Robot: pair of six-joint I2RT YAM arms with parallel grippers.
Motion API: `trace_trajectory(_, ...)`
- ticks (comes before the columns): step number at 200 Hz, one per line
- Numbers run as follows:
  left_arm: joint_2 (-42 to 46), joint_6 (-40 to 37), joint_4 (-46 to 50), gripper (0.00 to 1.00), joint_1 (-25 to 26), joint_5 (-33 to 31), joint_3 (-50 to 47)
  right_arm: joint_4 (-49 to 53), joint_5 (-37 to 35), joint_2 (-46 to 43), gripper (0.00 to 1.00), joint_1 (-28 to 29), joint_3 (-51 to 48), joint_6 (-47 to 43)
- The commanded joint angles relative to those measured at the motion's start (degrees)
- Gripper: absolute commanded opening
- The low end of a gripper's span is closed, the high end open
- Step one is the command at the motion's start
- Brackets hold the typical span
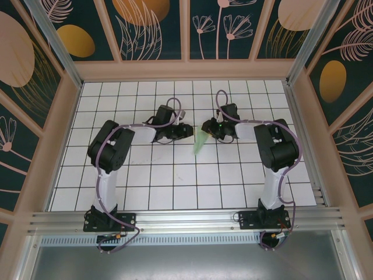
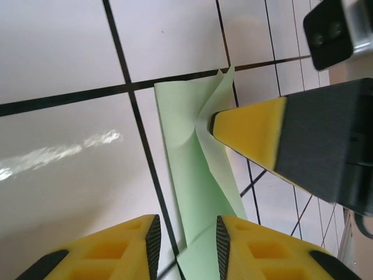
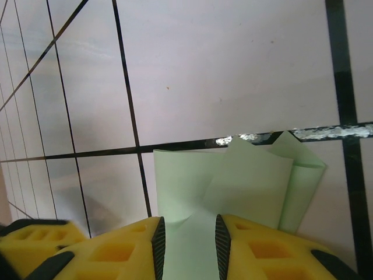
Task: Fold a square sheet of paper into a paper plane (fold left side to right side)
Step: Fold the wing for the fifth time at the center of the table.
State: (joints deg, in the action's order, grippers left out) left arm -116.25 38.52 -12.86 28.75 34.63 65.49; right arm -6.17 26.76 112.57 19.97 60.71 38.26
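Here, one sheet of paper [image 1: 200, 142] lies on the white tiled table [image 1: 175, 181], about at the table's middle and a little toward its far side. It is pale green and folded into a narrow strip of overlapping layers. In the right wrist view one long edge of the sheet [image 3: 233, 186] curls over, and its far end sits at a black grid line of the table.

Two arms reach in over the table's middle, the left arm [image 1: 108, 151] and the right arm [image 1: 277, 146]. The two grippers face each other there, one at each side of the sheet.

The left gripper [image 1: 186, 131] has its jaws partly apart. The strip [image 2: 192, 169] runs under the gap and nothing is clamped. One yellow finger [image 2: 250, 131] of the right gripper touches the paper's upper layer.

The right gripper [image 1: 208, 129] also stands partly open. The paper passes into its gap [image 3: 187, 230], ungripped.
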Motion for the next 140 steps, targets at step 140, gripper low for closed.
trace_trajectory(140, 2.8, -0.8, 3.0, 0.36, 9.4, 2.5, 1.8, 5.7, -4.1, 4.1, 0.32, -0.7, -2.0, 0.5)
